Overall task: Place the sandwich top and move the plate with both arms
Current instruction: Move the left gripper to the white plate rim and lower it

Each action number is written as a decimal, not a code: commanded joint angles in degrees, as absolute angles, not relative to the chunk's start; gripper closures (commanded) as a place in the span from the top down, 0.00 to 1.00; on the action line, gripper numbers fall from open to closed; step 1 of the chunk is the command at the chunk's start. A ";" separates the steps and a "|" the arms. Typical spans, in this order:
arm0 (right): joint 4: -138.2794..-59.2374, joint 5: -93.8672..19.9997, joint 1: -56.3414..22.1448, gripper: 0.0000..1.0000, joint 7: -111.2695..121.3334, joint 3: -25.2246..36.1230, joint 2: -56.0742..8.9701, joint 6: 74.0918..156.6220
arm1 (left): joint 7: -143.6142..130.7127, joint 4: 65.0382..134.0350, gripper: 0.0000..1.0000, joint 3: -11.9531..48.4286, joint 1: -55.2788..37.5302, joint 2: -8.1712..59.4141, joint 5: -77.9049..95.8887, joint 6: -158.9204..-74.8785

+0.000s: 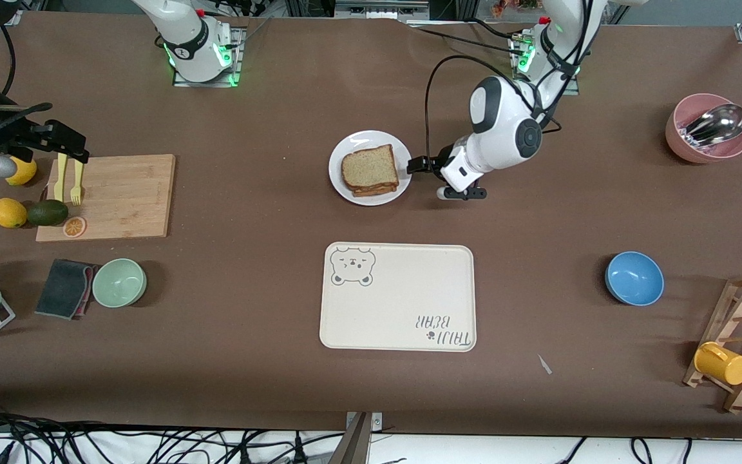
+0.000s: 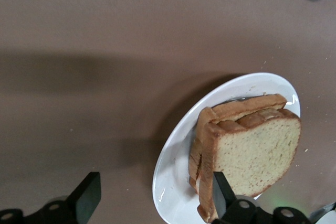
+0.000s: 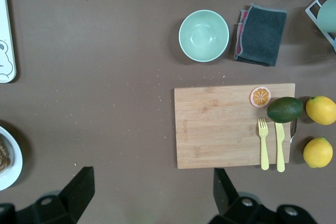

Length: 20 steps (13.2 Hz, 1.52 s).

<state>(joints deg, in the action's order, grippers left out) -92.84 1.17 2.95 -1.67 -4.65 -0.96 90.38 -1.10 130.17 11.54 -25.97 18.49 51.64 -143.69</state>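
Now sandwich top (image 2: 252, 150) on plate (image 2: 173, 182), left gripper (image 2: 152, 198) jaws spread astride its rim, right gripper (image 3: 152, 190) released.

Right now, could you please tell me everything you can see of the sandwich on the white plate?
The sandwich is made of squarish light brown bread slices with darker crust, stacked flat, the bare sandwich top uppermost. Its filling is hidden. It rests on the small round white plate, farther from the front camera than the cream tray. The open left gripper sits low beside the plate, one finger at the sandwich's edge; nothing holds it.
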 commanded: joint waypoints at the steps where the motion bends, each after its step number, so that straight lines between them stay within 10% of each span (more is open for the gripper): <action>1: -91.14 0.79 3.08 1.00 -2.10 -4.83 -1.67 89.91 | 0.18 131.31 0.64 11.43 -27.07 18.90 53.96 -145.81; 3: -91.23 0.79 3.08 1.00 -2.37 -4.92 -1.67 90.00 | 0.18 132.01 0.42 11.51 -27.07 18.81 53.96 -145.81; 6: -91.23 0.97 2.99 1.00 -2.46 -5.01 -1.58 90.00 | 0.18 132.36 0.36 11.60 -27.07 18.90 54.23 -145.81; 11: -91.23 0.79 2.99 1.00 -2.46 -5.01 -1.76 90.09 | 13.94 132.80 0.94 11.78 -27.07 19.60 63.70 -145.72; 20: -90.62 0.88 2.90 1.00 -2.37 -5.01 -2.02 90.09 | 33.38 132.89 0.83 11.86 -27.25 21.71 83.82 -145.64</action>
<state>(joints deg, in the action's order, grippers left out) -92.81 1.16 2.88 -1.90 -4.76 -1.26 90.59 28.79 132.45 11.71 -26.67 21.62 78.90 -144.73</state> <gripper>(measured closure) 0.000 0.119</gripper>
